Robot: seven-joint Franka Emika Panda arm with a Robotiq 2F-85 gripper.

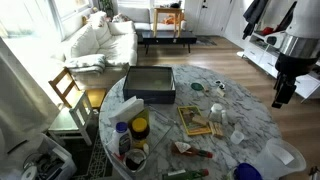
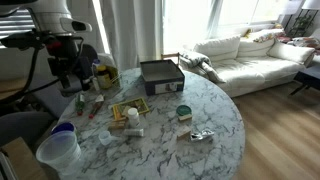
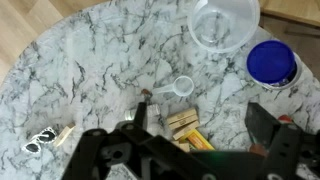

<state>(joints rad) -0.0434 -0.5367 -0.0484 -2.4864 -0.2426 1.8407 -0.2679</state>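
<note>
Since the hand [image 3: 200, 128] hangs wide open and empty over the table [image 3: 90, 60], a careless drop could knock what seems a small scoop [image 3: 180, 88] into the clear tub [image 3: 225, 22] near it.

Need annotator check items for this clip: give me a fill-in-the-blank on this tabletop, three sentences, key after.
1. The fingers stand ___ above the table, holding nothing.
2. The round dish beside the clear bowl is coloured ___.
3. The tabletop is white, grey-veined ___.
Missing words: open; blue; marble.
</note>
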